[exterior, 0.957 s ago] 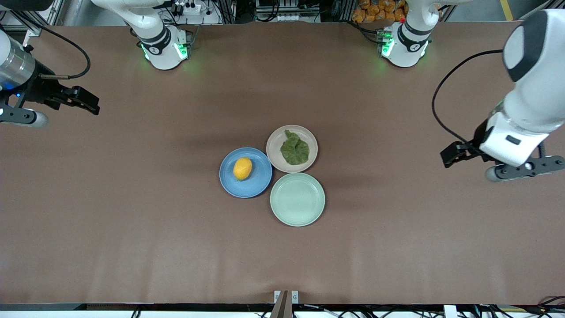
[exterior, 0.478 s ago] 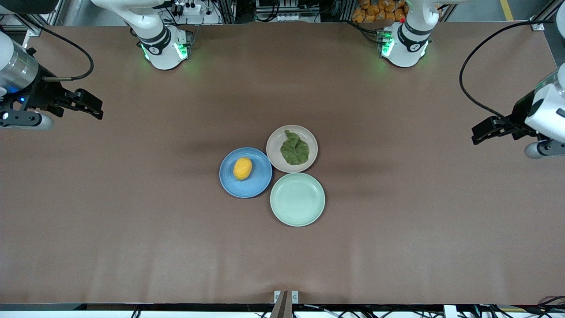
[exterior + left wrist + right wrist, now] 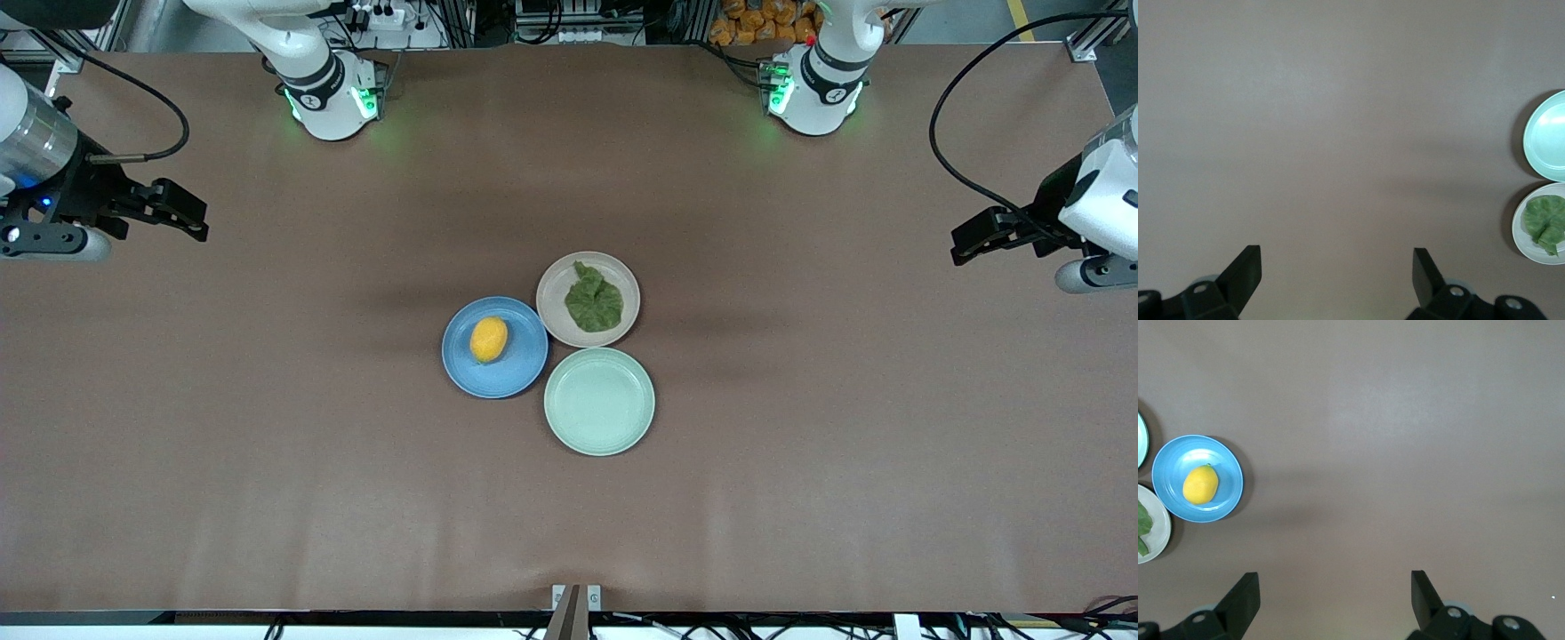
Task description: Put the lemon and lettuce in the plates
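Lemon (image 3: 489, 340) sits in blue plate (image 3: 516, 373), lettuce (image 3: 593, 303) in beige plate (image 3: 553, 293), mid-frame. My left gripper (image 3: 967, 244) and right gripper (image 3: 185, 213) hang spread and empty at frame edges.

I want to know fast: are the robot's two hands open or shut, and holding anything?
Left gripper: open, holding nothing, over bare table.
Right gripper: open, holding nothing, over bare table.

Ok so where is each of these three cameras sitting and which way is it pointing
Front view: high across the table, facing both bases; shows both arms, the left end effector and the right end effector, both open over bare table.
Left wrist view: looks down past its own open fingers at table, the lettuce on the beige plate.
Right wrist view: looks down past its fingers at the lemon on the blue plate.
Both wrist views share the beige plate.
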`<state>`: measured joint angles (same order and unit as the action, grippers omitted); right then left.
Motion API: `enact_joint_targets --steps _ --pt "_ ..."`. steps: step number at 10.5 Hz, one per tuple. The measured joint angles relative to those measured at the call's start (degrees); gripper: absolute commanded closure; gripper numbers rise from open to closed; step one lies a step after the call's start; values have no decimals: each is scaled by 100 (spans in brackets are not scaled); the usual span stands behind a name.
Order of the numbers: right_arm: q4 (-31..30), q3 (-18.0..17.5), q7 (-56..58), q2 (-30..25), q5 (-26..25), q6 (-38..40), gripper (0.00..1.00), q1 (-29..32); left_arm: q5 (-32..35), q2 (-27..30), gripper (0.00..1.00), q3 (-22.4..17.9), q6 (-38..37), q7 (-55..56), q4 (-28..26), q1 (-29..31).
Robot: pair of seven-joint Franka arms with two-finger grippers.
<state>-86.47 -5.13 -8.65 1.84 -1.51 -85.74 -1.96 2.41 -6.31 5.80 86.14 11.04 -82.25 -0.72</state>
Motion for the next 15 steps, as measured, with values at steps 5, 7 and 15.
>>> enact_joint_targets --steps 5,7,15 --pt "-27 0 98 3 2 -81 0 -2 0 106 0 102 -3 -113 0 1" --pt "-29 0 116 3 3 -88 0 -2 0 147 0 116 -3 -126 -1 2" --pt "-77 -11 130 12 61 -186 0 -6 -1 340 0 119 -4 -201 -64 22"
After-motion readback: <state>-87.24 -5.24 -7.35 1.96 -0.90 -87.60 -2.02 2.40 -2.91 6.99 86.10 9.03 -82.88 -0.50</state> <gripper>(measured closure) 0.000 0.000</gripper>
